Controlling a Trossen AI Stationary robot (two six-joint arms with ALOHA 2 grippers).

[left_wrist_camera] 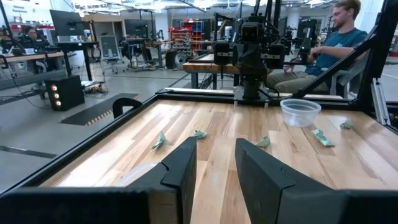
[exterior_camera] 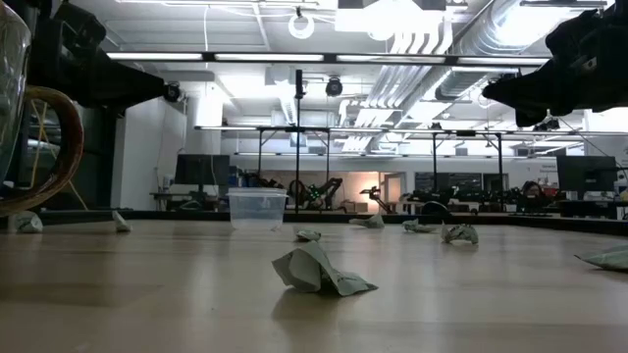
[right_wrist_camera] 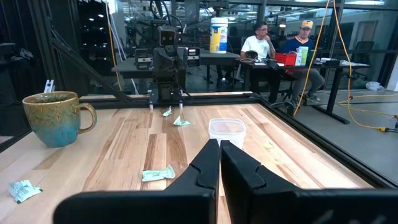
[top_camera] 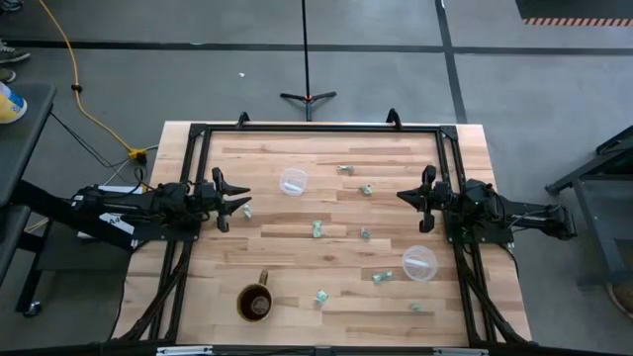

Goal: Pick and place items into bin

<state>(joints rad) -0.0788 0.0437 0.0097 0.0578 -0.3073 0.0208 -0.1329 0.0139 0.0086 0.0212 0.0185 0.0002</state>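
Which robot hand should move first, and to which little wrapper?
Probably the left gripper should dip to the wrapper lying right beside its open fingertips. That piece looks nearest any gripper, and nothing is held yet. The right gripper waits at the table's right side, fingers shut, with the other wrappers scattered farther off around the two clear cups.

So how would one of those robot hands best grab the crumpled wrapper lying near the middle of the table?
Probably from straight above, pinching the raised crumpled ridge of the wrapper. It lies low on the wooden table, its flat edges offering little to grip. Nothing crowds it. The left hand is open; the right hand is shut.
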